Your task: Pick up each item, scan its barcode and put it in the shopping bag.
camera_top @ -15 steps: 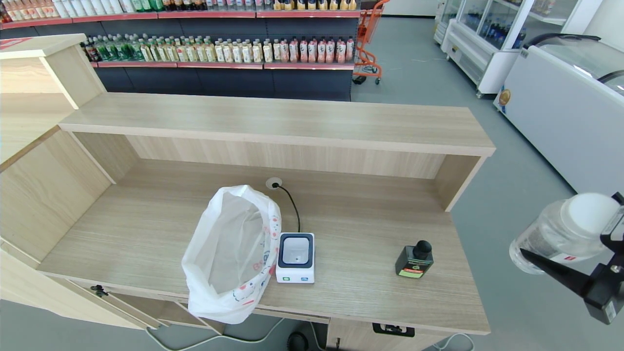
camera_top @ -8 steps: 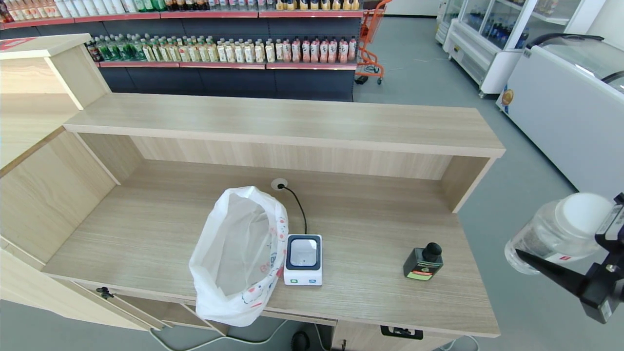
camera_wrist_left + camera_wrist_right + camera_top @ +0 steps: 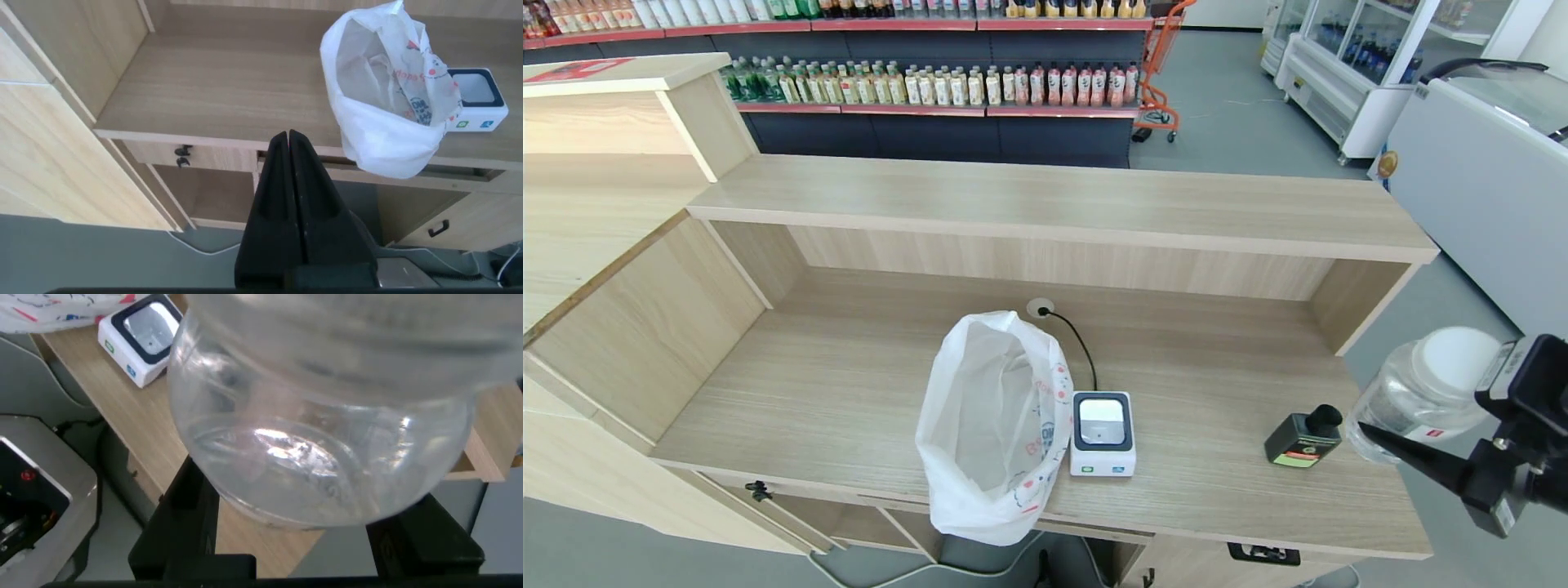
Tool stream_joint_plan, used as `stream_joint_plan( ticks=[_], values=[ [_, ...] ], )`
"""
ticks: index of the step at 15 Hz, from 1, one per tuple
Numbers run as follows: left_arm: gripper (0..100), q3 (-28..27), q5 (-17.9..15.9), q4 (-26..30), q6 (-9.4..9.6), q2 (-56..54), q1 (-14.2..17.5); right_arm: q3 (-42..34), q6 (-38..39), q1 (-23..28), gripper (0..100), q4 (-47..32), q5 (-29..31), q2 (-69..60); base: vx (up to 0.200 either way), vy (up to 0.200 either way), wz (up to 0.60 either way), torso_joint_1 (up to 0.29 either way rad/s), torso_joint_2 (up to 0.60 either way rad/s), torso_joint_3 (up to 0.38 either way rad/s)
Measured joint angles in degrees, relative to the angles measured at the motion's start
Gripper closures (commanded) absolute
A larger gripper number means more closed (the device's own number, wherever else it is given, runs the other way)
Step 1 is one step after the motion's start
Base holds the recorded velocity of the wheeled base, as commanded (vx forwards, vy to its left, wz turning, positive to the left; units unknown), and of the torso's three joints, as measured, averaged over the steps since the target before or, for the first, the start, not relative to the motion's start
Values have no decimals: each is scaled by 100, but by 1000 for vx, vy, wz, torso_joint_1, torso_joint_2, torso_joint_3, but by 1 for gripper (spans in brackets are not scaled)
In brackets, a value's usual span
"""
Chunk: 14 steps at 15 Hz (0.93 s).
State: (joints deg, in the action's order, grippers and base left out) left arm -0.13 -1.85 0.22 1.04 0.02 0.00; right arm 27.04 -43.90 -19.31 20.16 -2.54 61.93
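Observation:
My right gripper (image 3: 1409, 437) is shut on a clear plastic jar (image 3: 1421, 394) with a white lid, held in the air just off the counter's right end. The jar (image 3: 327, 416) looms close in the right wrist view. A white barcode scanner (image 3: 1103, 433) with a dark window stands near the counter's front, also seen as the scanner (image 3: 145, 336) and the scanner (image 3: 475, 101). An open white shopping bag (image 3: 996, 425) stands just left of it; the bag (image 3: 388, 90) hangs over the front edge. A small dark bottle (image 3: 1303, 438) with a black cap sits at the counter's right. My left gripper (image 3: 288, 140) is shut and empty, held up in front of the counter.
The wooden counter (image 3: 849, 384) has a raised back shelf (image 3: 1054, 204) and side walls. The scanner's black cable (image 3: 1074, 339) runs to a hole at the back. Drink shelves (image 3: 931, 82), an orange cart and white freezers (image 3: 1478, 163) stand beyond.
The whole head picture has shifted right, so the camera turned left. The jar in my right gripper now stands closer to the counter's right end and the dark bottle.

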Motion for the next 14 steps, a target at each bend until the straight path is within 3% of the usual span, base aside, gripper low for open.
stream_joint_plan(
  ticks=[3,8,14],
  values=[
    [100,0,0,-4,9,0,0,29,22,21,100,679,-217,419,0,200,0,2,4,1],
    [100,0,7,5,-24,0,0,24,-74,40,100,1320,-556,1206,0,0,0,0,0,0],
    [100,2,2,2,-28,0,0,-202,-477,38,100,2795,-1152,2183,0,0,0,0,0,0]
  ],
)
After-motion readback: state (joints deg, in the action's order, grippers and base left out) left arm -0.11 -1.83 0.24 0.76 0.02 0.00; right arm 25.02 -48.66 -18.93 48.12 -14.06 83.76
